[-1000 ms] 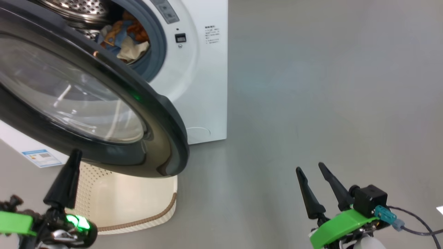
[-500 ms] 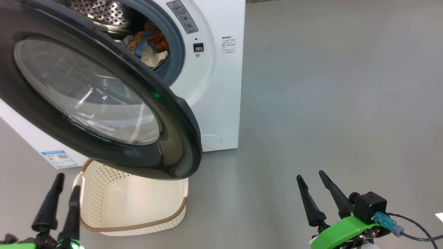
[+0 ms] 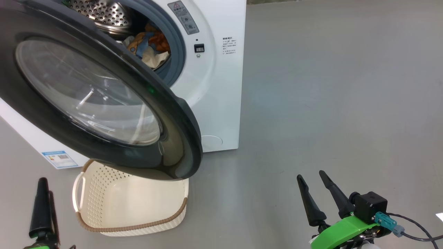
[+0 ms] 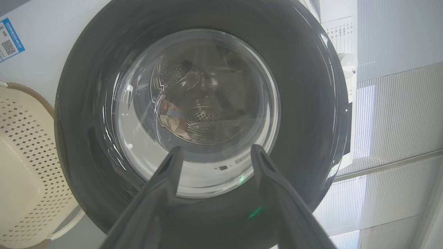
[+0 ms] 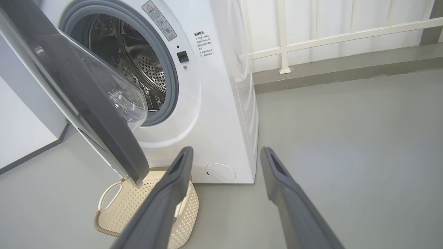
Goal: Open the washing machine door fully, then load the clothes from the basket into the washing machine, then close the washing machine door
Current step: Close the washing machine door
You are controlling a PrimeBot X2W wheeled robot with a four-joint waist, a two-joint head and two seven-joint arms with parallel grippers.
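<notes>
Cream basket (image 3: pixel 133 228) sits emptied below the part-open washing machine door (image 3: pixel 180 117), the clothes (image 3: pixel 148 46) already inside the washing machine (image 3: pixel 221 90), so the left gripper (image 4: pixel 216 148), facing the glass, and the right gripper (image 3: pixel 310 174) both spread empty, seemingly ready for closing.

Head view: door (image 3: pixel 86 93) cut by top and left edges; its rim hides the far end of the basket (image 3: pixel 138 226) and part of the clothes (image 3: pixel 148 45). Print on label (image 3: pixel 59 158) too small to read. Base of left gripper (image 3: pixel 46 186) cut by bottom edge, one finger behind the other.
</notes>
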